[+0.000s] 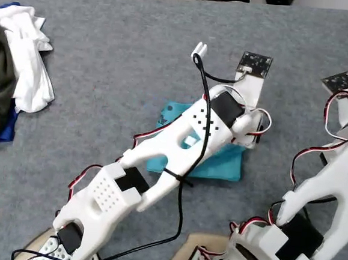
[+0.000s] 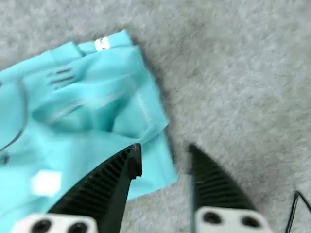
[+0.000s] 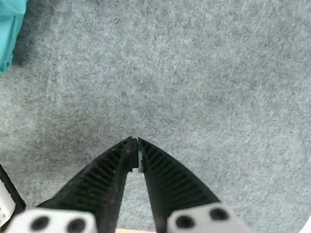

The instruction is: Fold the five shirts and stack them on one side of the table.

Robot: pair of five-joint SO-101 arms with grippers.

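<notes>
Your left gripper (image 2: 164, 156) spread open and empty, straddling an edge of the folded teal shirt (image 2: 82, 111) mid-worktop, your right gripper (image 3: 137, 151) clenched on nothing above the grey felt worktop (image 3: 218, 73), unfolded white, dark green and blue shirts (image 1: 22, 64) heaped at its left edge

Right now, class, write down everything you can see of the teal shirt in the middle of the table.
The teal shirt is soft, thin cloth, folded into a rough rectangle of several layers, lying flat on the grey table. A small white tag sits at one edge, and a white label shows on top. The left arm stretches over it, its open jaws at one corner; whether they touch the cloth is unclear.
</notes>
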